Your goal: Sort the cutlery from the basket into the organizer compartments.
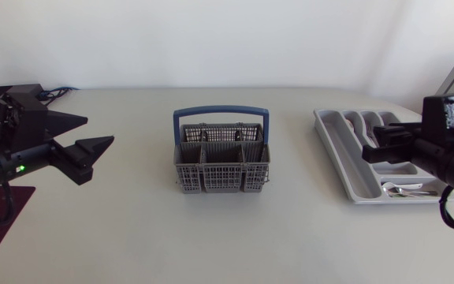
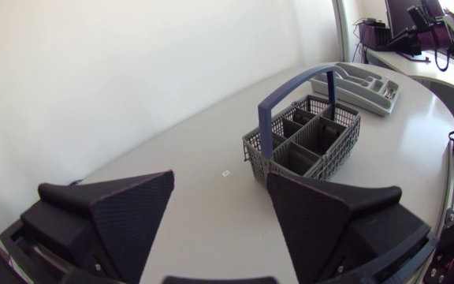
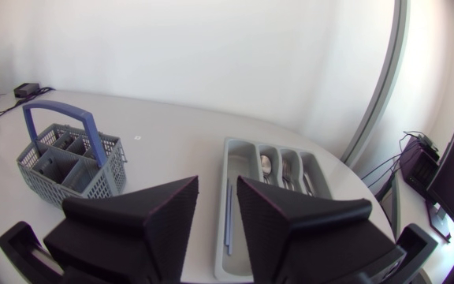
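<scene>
The basket [image 1: 221, 158] stands mid-desk [image 1: 132, 229], long side spanning the gap between the arms, ahead of the wide-open, empty left end effector [image 1: 98, 131], seemingly nearer than the narrowly parted, empty right end effector [image 1: 371, 142] above the organizer [image 1: 344, 162].

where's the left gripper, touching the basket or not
Apart. The head view shows a wide strip of bare table between the left gripper and the basket; the left wrist view shows the basket well ahead of it.
</scene>
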`<control>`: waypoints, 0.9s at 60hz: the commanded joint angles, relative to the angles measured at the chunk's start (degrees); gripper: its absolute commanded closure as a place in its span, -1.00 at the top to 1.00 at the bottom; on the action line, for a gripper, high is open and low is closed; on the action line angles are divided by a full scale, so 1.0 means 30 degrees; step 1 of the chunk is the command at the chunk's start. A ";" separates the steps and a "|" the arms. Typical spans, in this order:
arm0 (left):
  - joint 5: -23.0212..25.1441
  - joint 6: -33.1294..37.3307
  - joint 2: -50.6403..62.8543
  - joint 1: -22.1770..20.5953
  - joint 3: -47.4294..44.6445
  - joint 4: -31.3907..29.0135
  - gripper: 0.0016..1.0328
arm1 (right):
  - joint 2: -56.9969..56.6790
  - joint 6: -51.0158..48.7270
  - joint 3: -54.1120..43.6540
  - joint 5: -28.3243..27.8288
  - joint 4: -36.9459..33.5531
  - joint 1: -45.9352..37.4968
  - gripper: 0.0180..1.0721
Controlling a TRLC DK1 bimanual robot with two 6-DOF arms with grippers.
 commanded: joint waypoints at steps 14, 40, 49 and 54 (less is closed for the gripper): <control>-0.0373 -0.1179 -0.2958 0.0770 -0.1957 -0.0339 0.94 | -0.4583 -0.1451 -0.2560 0.0791 -0.0310 -0.0593 0.93; -0.1018 -0.1883 -0.6005 0.2265 -0.3392 -0.1012 0.92 | -0.9261 -0.0057 -0.6171 -0.0289 0.0770 -0.1291 0.93; -0.1347 -0.2443 -0.7437 0.2218 -0.4554 -0.0165 0.92 | -1.0713 0.0528 -0.7407 -0.0743 0.1201 -0.1488 0.93; -0.1795 -0.3036 -0.8228 0.2054 -0.5190 0.0067 0.92 | -1.1503 0.0846 -0.8080 -0.0990 0.1436 -0.1596 0.93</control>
